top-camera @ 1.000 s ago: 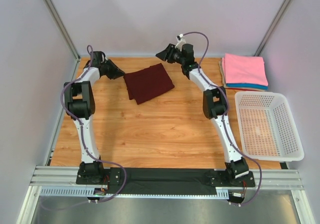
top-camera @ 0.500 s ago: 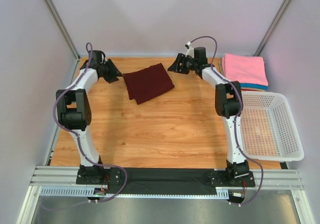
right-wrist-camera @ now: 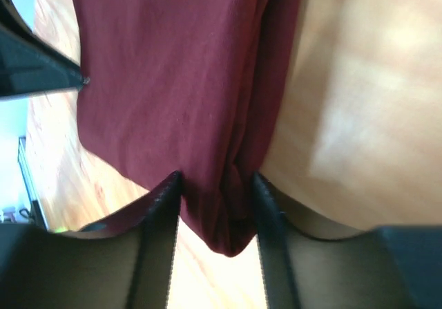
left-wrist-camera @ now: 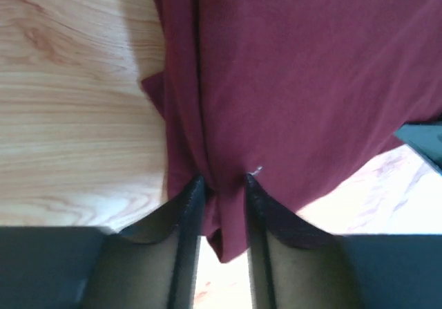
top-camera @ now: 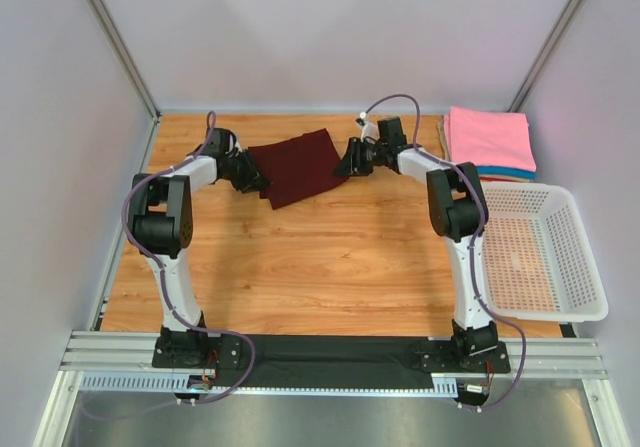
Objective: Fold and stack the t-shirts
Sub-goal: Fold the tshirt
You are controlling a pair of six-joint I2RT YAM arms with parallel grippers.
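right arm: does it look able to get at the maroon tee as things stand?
Probably yes: the right tool has the maroon tee corner between its fingers, with nothing in the way. The left tool grips the opposite edge, clear of it.

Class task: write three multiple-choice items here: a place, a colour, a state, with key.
1. Where is the white basket? A far left corner; B right edge of the table; C between the arms.
2. The topmost stacked shirt is: A pink; B green; C white.
3. The maroon shirt is: A in the basket; B hanging in the air; C folded, cloth between the fingers of left hand and right hand.
Key: 1 B, beside the right arm; 2 A, pink lies uppermost; 3 C, wrist views show it.
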